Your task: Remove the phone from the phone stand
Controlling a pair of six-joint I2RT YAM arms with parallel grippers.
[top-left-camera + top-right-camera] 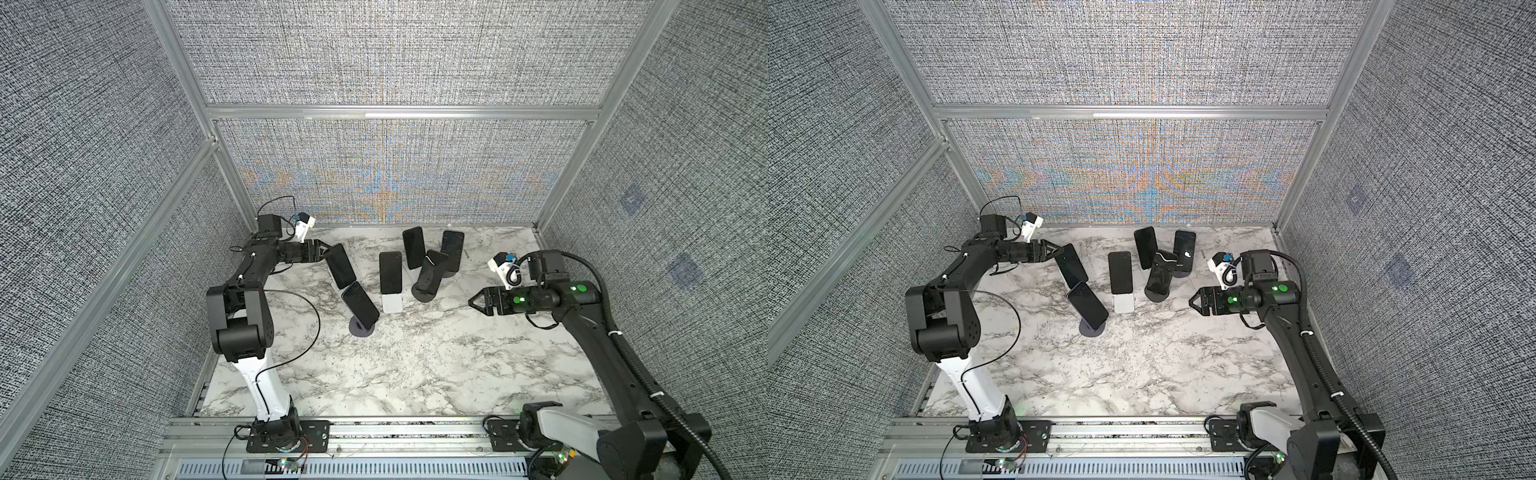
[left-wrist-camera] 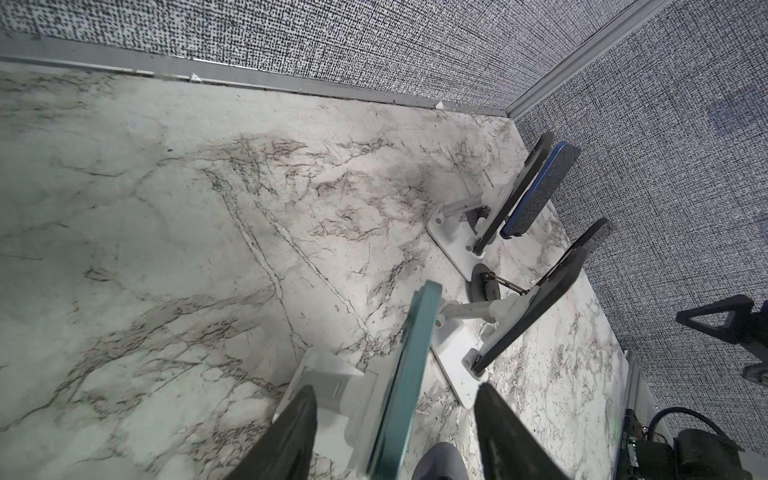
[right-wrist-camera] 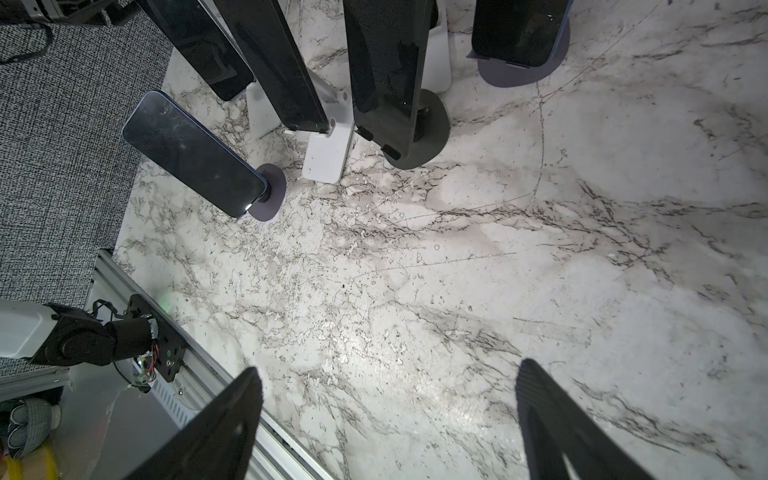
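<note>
My left gripper [image 2: 395, 388] stood partly open, one of its fingers [image 2: 291, 432] on each side of the teal-backed phone [image 2: 419, 332]. A gap showed on both sides, so I had hold of nothing. The phone leaned on its white stand [image 2: 332, 386], leftmost of the cluster, toward the back left of the marble table [image 1: 415, 365]. Beyond it, five more phones [image 1: 390, 272] sat on stands of their own. My right gripper [image 3: 390, 370] hung wide open and empty over bare marble, to the right of the cluster and apart from it.
</note>
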